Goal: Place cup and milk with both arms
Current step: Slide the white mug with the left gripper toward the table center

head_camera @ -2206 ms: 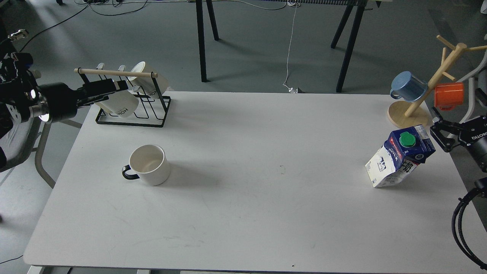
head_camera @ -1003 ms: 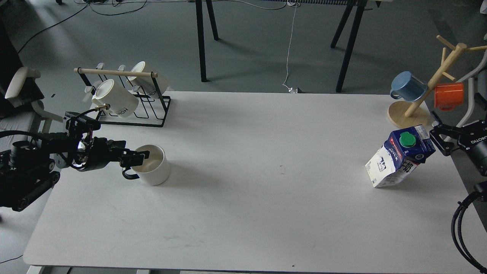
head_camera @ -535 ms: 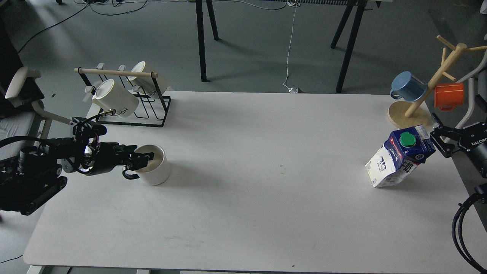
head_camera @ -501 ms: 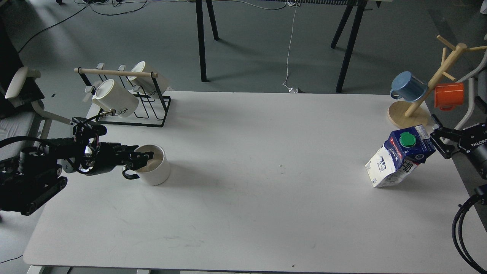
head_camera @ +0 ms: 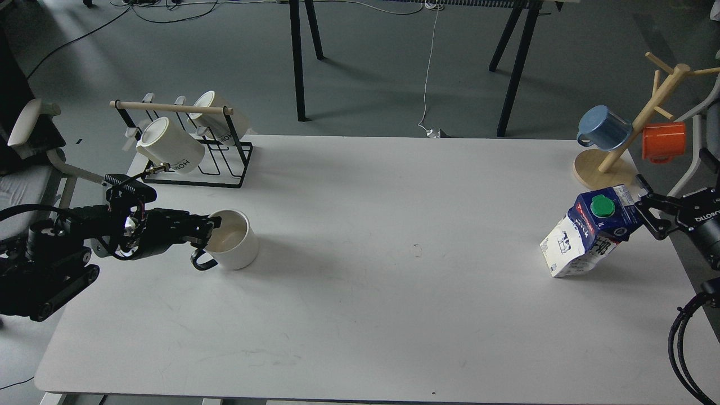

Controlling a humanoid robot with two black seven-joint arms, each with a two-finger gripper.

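Note:
The cup [head_camera: 235,247], a white mug with a black loop handle, stands on the white table [head_camera: 394,292] at the left. My left gripper [head_camera: 210,227] reaches in from the left and is shut on the cup's near-left rim, just above the handle. The milk [head_camera: 585,242], a blue-topped white carton with a green cap, stands upright at the right side of the table. My right gripper [head_camera: 646,209] is open, its fingers right at the carton's upper right corner; I cannot tell if they touch it.
A black wire rack [head_camera: 191,169] with cream lettered mugs stands at the back left, close behind the left arm. A wooden mug tree [head_camera: 604,169] with a blue mug [head_camera: 603,126] and an orange mug [head_camera: 664,140] stands at the back right, just behind the milk.
My left arm came down to the cup and closed on its rim; the cup has shifted a little to the right with it. My right gripper edged closer to the carton's top. The milk has not moved.

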